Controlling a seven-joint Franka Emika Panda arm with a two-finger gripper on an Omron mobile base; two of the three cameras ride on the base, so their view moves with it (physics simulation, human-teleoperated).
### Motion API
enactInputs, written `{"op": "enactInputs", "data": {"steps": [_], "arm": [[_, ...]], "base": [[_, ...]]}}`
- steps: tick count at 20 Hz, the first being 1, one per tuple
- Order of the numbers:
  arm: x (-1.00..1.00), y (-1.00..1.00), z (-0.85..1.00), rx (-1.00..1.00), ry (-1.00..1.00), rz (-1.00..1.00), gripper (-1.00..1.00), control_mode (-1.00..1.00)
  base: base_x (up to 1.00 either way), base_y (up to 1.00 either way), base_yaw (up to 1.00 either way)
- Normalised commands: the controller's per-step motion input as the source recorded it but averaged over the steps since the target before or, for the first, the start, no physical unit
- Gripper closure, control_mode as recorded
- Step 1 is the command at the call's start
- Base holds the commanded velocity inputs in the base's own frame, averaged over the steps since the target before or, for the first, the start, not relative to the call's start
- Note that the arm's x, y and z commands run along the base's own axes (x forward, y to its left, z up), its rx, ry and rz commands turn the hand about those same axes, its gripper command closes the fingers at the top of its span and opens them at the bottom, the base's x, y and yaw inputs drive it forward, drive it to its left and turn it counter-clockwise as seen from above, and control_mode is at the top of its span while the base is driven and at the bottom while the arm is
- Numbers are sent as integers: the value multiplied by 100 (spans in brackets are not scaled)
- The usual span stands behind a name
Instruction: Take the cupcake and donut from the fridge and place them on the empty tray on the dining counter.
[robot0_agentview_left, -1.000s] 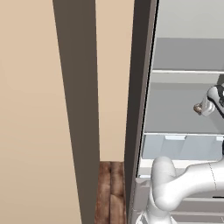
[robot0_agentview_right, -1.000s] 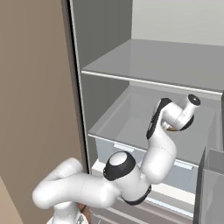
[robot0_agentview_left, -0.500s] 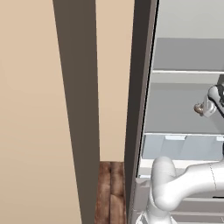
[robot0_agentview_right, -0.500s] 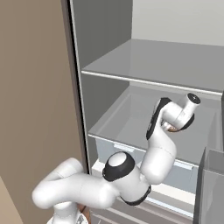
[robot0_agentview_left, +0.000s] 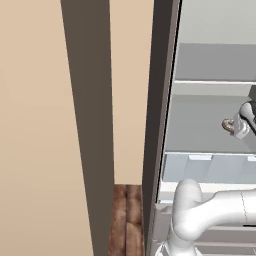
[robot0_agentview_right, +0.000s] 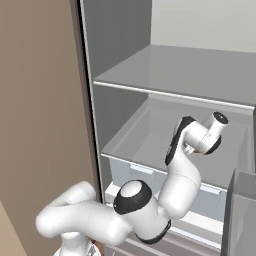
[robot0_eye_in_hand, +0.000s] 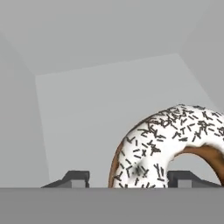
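Observation:
The donut (robot0_eye_in_hand: 157, 144), brown with white speckled glaze, fills the lower right of the hand view. It lies on a pale grey shelf inside the fridge (robot0_agentview_right: 175, 75). My gripper (robot0_eye_in_hand: 131, 177) straddles its left part, with the left fingertip (robot0_eye_in_hand: 76, 177) a little off the glaze and the right fingertip (robot0_eye_in_hand: 188, 177) in the ring's hole. In the left base view the donut (robot0_agentview_left: 228, 124) sits just ahead of my hand (robot0_agentview_left: 242, 120). The cupcake, the tray and the dining counter are out of view.
The arm reaches into the open fridge between two shelves, with a clear drawer (robot0_agentview_right: 150, 175) below the hand. The fridge's dark side edge (robot0_agentview_left: 160, 100) and a beige wall panel (robot0_agentview_left: 40, 125) stand at the left. Wooden floor (robot0_agentview_left: 127, 220) shows below.

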Motion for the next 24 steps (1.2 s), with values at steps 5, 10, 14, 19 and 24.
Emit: {"op": "enactInputs", "data": {"steps": [5,10,14,19,24], "arm": [[16,0,-64,0,1,28,-100,-100],[24,0,-64,0,9,38,-100,-100],[3,0,-79,0,12,30,-100,-100],[2,1,-30,0,3,6,100,-100],[-10,1,-49,0,-19,0,100,-100]], "base": [[0,0,0],[0,0,0],[0,0,0],[0,0,0],[0,0,0]]}}
